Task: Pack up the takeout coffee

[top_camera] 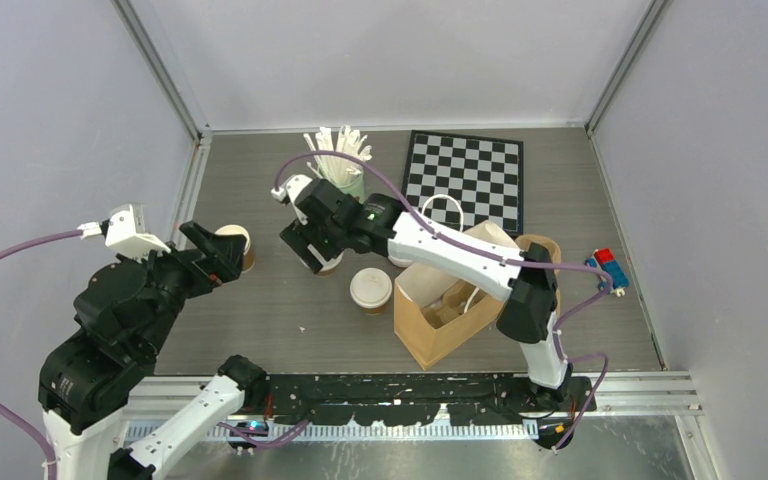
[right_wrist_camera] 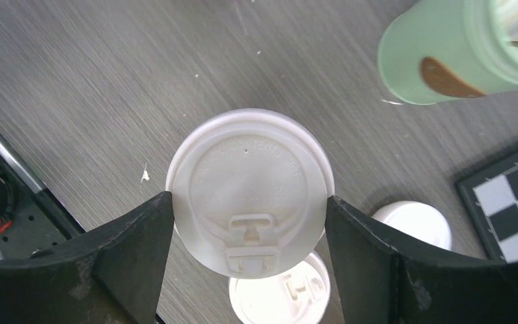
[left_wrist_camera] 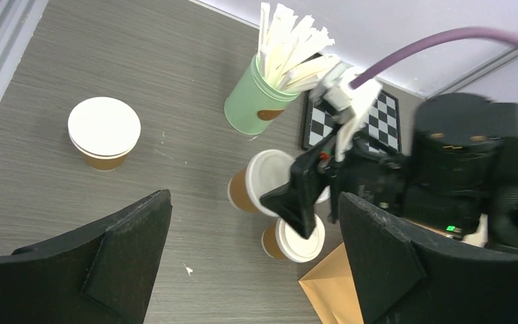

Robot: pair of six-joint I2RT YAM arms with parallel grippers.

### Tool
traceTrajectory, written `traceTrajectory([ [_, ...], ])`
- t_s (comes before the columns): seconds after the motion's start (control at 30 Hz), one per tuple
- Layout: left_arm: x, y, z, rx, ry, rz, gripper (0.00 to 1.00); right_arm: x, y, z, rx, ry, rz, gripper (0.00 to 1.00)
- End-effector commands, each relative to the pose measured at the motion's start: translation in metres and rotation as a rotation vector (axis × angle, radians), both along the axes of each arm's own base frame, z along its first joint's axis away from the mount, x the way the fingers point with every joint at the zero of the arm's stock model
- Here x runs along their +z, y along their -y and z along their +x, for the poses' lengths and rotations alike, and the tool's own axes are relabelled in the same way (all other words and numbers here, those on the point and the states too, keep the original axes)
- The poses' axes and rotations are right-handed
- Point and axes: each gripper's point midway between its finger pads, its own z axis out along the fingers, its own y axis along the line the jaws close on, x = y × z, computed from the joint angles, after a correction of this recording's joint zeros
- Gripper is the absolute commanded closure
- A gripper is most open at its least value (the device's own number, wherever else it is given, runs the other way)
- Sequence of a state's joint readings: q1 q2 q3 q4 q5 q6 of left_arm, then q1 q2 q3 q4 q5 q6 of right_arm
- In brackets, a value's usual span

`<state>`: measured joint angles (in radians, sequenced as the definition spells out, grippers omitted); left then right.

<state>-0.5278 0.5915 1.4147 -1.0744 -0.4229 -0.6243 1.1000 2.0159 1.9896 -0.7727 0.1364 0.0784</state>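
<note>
Right wrist: lidded cup (right_wrist_camera: 249,196) snug between jaws.

Where things sit around my two grippers.
My right gripper (right_wrist_camera: 249,197) has one lidded cup (right_wrist_camera: 248,169) between its fingers, touching both. A second cup (right_wrist_camera: 280,298) lies just behind it, toward the wrist. A third cup (right_wrist_camera: 415,223) sits beside its right finger, the can of sticks (right_wrist_camera: 445,61) ahead-right, and the chessboard (right_wrist_camera: 512,196) further right. A fourth cup (left_wrist_camera: 104,131) stands ahead-left of my left gripper (left_wrist_camera: 254,196).

The grey wood-grain table (top_camera: 260,320) is carrying a checkerboard (top_camera: 465,175), a mint-green can of white sticks (left_wrist_camera: 255,102), a brown paper bag (top_camera: 438,338), a red-and-blue toy (top_camera: 608,266) and lidded paper cups (top_camera: 371,288).
</note>
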Motion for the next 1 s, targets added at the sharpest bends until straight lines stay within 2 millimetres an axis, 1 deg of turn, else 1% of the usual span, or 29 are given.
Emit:
traceTrajectory([
  [0.0, -0.004, 0.003, 0.004, 0.008, -0.02, -0.022, 0.05, 0.102, 0.029, 0.01, -0.147, 0.112, 0.168, 0.21],
  [0.03, -0.005, 0.004, 0.005, 0.011, -0.028, -0.025, 0.06, 0.115, 0.036, 0.01, -0.172, 0.127, 0.188, 0.21],
  [0.17, -0.009, 0.009, 0.008, 0.01, -0.049, -0.047, 0.06, 0.154, 0.072, 0.017, -0.302, 0.194, 0.233, 0.21],
  [0.23, -0.011, 0.016, 0.012, -0.003, -0.064, -0.071, 0.07, 0.174, 0.095, 0.02, -0.383, 0.237, 0.254, 0.21],
  [0.27, -0.013, 0.023, 0.015, -0.021, -0.074, -0.09, 0.09, 0.184, 0.105, 0.019, -0.413, 0.25, 0.27, 0.21],
  [0.4, -0.025, 0.069, 0.031, -0.165, -0.144, -0.168, 0.14, 0.222, 0.14, 0.009, -0.486, 0.284, 0.361, 0.21],
  [0.5, -0.037, 0.104, 0.043, -0.278, -0.222, -0.206, 0.17, 0.241, 0.16, -0.002, -0.503, 0.285, 0.425, 0.21],
  [0.57, -0.043, 0.126, 0.051, -0.35, -0.276, -0.22, 0.18, 0.255, 0.179, -0.009, -0.536, 0.293, 0.471, 0.22],
  [0.63, -0.048, 0.141, 0.056, -0.396, -0.315, -0.243, 0.2, 0.264, 0.196, -0.013, -0.569, 0.305, 0.502, 0.22],
  [0.77, -0.06, 0.168, 0.061, -0.454, -0.383, -0.325, 0.25, 0.27, 0.225, -0.021, -0.62, 0.331, 0.524, 0.22],
  [0.83, -0.066, 0.186, 0.057, -0.492, -0.408, -0.335, 0.26, 0.271, 0.236, -0.024, -0.637, 0.336, 0.533, 0.22],
  [0.97, -0.074, 0.215, 0.048, -0.545, -0.444, -0.281, 0.26, 0.268, 0.251, -0.03, -0.661, 0.331, 0.537, 0.22],
])
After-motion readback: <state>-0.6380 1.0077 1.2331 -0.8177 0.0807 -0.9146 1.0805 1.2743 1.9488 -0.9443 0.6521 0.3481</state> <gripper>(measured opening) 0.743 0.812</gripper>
